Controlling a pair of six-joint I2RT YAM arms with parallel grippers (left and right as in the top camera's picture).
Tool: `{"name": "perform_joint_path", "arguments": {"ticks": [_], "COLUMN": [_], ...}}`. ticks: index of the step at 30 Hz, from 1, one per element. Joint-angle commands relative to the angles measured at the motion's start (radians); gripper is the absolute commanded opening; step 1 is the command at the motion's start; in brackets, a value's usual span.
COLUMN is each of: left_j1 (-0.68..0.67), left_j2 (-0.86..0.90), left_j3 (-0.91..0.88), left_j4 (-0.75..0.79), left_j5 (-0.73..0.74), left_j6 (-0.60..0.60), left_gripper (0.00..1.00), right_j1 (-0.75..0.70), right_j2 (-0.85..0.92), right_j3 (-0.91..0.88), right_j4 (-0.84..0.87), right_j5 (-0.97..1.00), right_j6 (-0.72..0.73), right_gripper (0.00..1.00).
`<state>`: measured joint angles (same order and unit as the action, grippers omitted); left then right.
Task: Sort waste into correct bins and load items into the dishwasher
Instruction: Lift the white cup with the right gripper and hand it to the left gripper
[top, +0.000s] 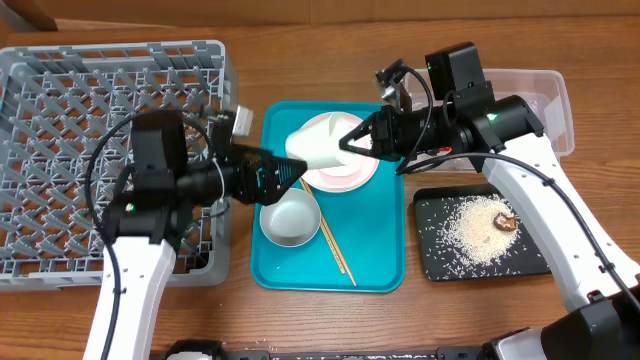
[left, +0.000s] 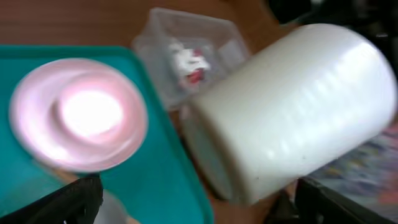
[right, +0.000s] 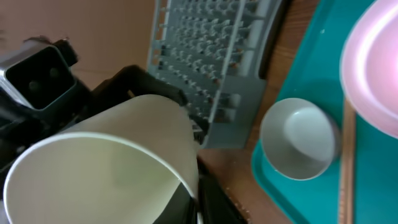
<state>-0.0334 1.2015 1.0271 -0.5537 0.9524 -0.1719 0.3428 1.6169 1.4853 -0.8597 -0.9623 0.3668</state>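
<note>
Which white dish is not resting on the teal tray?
The cup, lifted and tilted above it; the bowl and the plate lie on the tray.

Large flat teal tray (top: 380, 250) lies lengthwise at the centre of a brown wood-grain surface (top: 300, 318), its rim raised all round.

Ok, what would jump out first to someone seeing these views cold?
A white cup hangs in the air over the teal tray, with the left tool and right tool meeting nose to nose at it; the right one grips it. To the right, rice lies scattered across the black tray, and the big grey rack fills the left side.
</note>
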Motion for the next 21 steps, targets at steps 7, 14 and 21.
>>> {"name": "perform_joint_path", "arguments": {"ticks": [7, 14, 21], "left_j1": [-0.014, -0.115, -0.144], "left_j2": [0.040, 0.040, 0.040], "left_j3": [0.018, 0.018, 0.018], "left_j4": [0.269, 0.400, 0.401], "left_j5": [0.410, 0.426, 0.374], "left_j6": [-0.015, -0.079, -0.079], "left_gripper": [1.00, 0.94, 0.86], "right_j1": [0.004, 0.004, 0.004], "right_j2": [-0.001, -0.001, -0.001], "right_j3": [0.006, 0.006, 0.006], "right_j4": [0.004, 0.005, 0.027], "right_j5": [-0.290, -0.293, -0.334], "right_j6": [-0.023, -0.023, -0.023], "right_gripper": [0.04, 0.04, 0.04]}}
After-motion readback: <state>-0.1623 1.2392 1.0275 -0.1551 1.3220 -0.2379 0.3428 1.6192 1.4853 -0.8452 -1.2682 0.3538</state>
